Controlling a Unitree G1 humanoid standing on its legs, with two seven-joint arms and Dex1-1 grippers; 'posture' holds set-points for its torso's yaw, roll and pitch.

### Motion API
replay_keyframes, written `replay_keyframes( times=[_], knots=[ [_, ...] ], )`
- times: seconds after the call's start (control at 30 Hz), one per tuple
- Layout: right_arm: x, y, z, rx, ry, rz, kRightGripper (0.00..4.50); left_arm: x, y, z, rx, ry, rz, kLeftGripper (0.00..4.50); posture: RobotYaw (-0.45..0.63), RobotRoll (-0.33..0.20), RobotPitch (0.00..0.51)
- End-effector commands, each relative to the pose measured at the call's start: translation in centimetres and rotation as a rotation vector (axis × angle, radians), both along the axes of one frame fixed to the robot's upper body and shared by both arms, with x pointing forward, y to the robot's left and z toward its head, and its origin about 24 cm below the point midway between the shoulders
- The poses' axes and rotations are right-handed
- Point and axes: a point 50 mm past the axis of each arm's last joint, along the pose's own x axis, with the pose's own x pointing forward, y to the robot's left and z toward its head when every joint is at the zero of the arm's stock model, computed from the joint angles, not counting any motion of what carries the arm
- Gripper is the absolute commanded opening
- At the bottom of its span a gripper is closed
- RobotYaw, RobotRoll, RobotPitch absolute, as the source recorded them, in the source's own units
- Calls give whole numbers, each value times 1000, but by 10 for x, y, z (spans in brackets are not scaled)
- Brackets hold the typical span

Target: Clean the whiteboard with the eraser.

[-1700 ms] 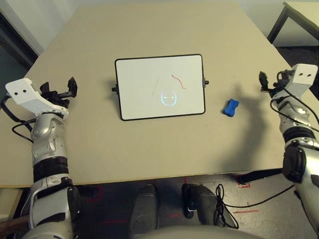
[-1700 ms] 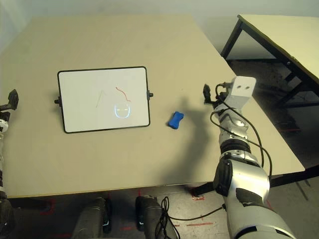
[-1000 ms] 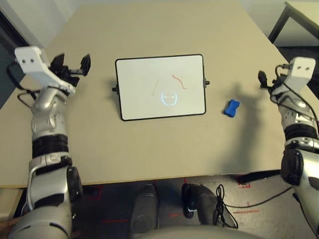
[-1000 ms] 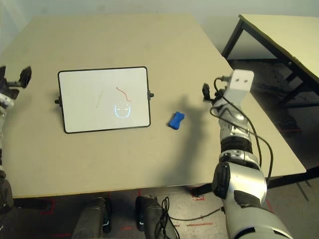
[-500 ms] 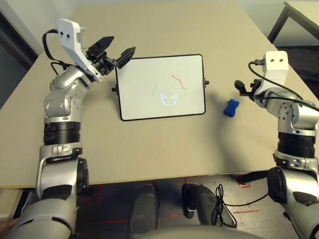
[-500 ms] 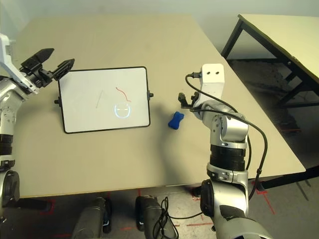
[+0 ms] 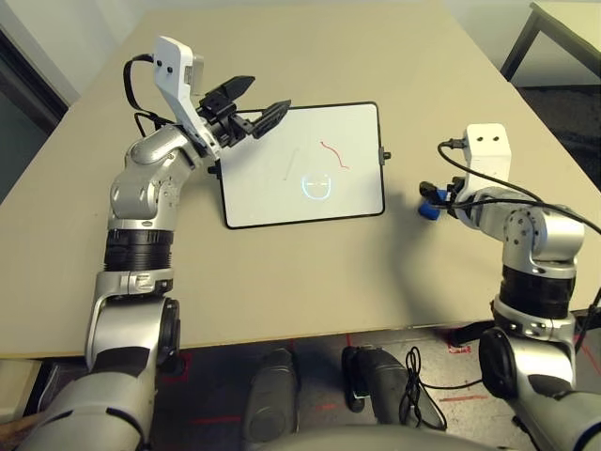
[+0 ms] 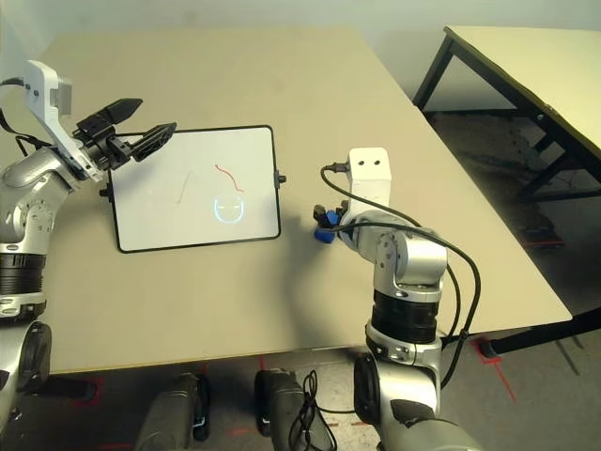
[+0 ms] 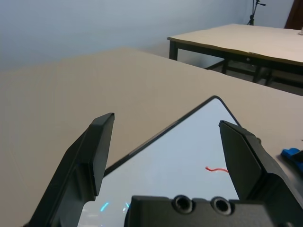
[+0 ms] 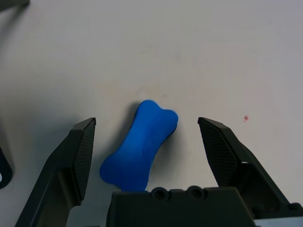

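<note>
The whiteboard (image 7: 272, 188) lies flat on the table's middle, with a red squiggle and a glowing blue face mark (image 7: 317, 185) on it. My left gripper (image 7: 266, 96) hovers open over the board's far left corner; in the left wrist view the gripper (image 9: 166, 122) frames the whiteboard (image 9: 189, 161). The blue bone-shaped eraser (image 10: 139, 146) lies on the table right of the board. My right gripper (image 10: 147, 124) is open just above it, one finger on each side, not touching. From the head the eraser (image 8: 324, 235) is partly hidden by the right gripper (image 8: 324, 218).
The beige table (image 7: 329, 272) has bare room in front of the board and behind it. A second table (image 8: 526, 66) stands off to the right. Cables (image 7: 423, 376) lie on the floor below the table's near edge.
The left arm has swung in to the right, so its gripper now hangs over the board's corner. The right gripper has moved left and down to straddle the eraser.
</note>
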Motion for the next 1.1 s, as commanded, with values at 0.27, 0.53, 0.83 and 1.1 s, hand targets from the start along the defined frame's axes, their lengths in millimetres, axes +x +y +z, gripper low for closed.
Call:
replay_keyframes(
  times=[0.27,0.53,0.83,1.1],
  knots=[
    [-3,0,-9,2,48,-21,4469,-24,-16,-27,220,222,-198,4500,16,0,179],
    [-2,7,-12,18,71,-9,4092,-32,-18,-23,255,254,-209,4500,30,0,181],
    [-1,6,-17,-6,91,-8,1258,-32,-14,-18,242,238,-185,4500,47,0,180],
    [5,2,-14,-44,50,-9,551,-32,-13,-17,234,233,-172,4500,48,0,174]
  ],
)
